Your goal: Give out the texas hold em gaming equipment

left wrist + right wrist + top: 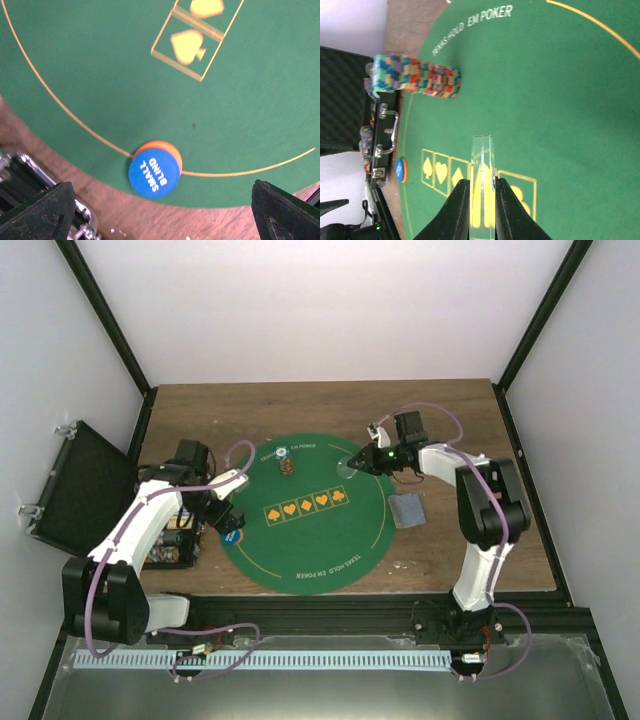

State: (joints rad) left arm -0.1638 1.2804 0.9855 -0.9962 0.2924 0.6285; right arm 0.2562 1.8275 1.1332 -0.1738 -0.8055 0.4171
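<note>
Right hand pinches clear slab edge-on, long axis ahead; left hand wide open (empty) over blue disc

a: any writing to read?
b: "small blind", white on the blue disc.
a: and the green mat?
b: "texas hold em poker" along its rim, plus yellow suit signs.

My left gripper stands wide open, one dark finger in each lower corner. Just beyond the gap, a blue disc lettered SMALL BLIND lies stacked on an orange disc. Both rest on the green mat at its yellow border line. Brown worktop shows below, and a yellow spade box lies farther up the mat.
</note>
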